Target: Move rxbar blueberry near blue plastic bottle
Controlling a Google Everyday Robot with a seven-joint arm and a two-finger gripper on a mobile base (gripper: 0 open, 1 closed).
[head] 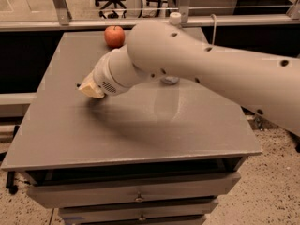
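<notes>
Over left of grey table [140, 135], pincer [91, 89] low, opening cannot be told, apple [114, 35] behind, speckled floor [276, 191].

gripper [90, 89] at table [140, 139] left, blurred; arm [211, 74] hides blue plastic bottle [175, 18] body.

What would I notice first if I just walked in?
The big white robot arm stretches across the grey table, its end effector low over the left side. Behind it, a red apple sits near the table's far edge.
</notes>
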